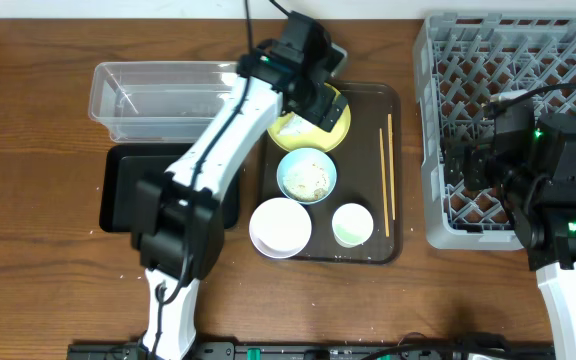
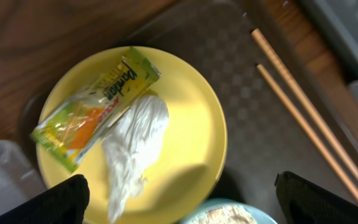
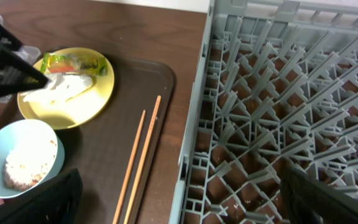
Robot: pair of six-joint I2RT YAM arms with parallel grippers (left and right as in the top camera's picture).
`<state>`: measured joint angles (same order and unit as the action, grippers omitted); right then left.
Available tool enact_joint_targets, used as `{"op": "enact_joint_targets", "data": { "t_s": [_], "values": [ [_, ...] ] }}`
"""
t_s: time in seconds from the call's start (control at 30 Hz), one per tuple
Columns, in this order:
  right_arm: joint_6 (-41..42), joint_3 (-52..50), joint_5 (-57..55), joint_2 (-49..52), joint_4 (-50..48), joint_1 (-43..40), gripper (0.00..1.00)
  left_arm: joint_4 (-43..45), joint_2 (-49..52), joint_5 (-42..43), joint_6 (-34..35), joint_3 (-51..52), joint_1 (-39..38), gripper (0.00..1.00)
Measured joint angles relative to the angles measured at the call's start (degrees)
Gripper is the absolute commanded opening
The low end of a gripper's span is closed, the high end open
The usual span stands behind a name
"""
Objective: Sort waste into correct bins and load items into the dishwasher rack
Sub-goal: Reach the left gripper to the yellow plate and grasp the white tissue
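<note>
Waste first, judging by the pose: snack wrapper [image 2: 95,102] and crumpled white paper [image 2: 132,146] lying side by side and touching on the yellow plate [image 2: 191,106], likely left there as meal scraps and needing removal ahead of any loading of that plate. Left gripper [image 2: 180,186] hanging directly above the plate, jaws spread wide, holding nothing, one dark finger [image 2: 61,202] at each lower corner of the wrist view. Seems lined up for a descent onto the waste. Paper just ahead of the gap between the fingers, wrapper farther ahead and toward the left of that view, neither touched. Plate sitting at the far end of the brown serving tray [image 1: 368,150], with the light blue bowl [image 3: 5,140] of rice [image 3: 23,171] just nearer, then white bowl [image 1: 280,227] and small cup [image 1: 352,224], and chopsticks [image 1: 388,165] along the tray's right side. Clear tub [image 1: 158,100] and black tray [image 1: 123,190] waiting close on the left, handy for a drop, with no telling which bin for which scrap. Right gripper [image 3: 180,180] parked over the left part of the grey dishwasher rack [image 3: 278,93], likewise wide open and empty, well apart from the waste, presumably kept out of the left arm's way.
</note>
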<state>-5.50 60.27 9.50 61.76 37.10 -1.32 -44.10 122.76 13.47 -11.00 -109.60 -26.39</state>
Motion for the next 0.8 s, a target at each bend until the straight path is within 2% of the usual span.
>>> {"op": "enact_joint_targets", "data": {
  "t_s": [0.27, 0.43, 0.73, 0.8],
  "values": [
    [0.00, 0.00, -0.02, 0.00, 0.44, 0.00, 0.98, 3.02, 7.48, -7.61, 0.00, -0.02, 0.17, 0.99],
    [-0.15, 0.00, 0.00, 0.00, 1.07, 0.00, 0.91, 3.65, 9.35, -9.60, -0.35, -0.02, 0.20, 0.83],
    [-0.20, 0.00, 0.02, 0.00, 1.64, 0.00, 0.88, 3.67, 11.30, -10.51, -0.63, -0.02, 0.20, 0.51],
    [-0.20, 0.00, 0.02, 0.00, 1.66, 0.00, 0.87, 3.67, 11.30, -10.49, -0.55, -0.02, 0.17, 0.41]
  ]
}}
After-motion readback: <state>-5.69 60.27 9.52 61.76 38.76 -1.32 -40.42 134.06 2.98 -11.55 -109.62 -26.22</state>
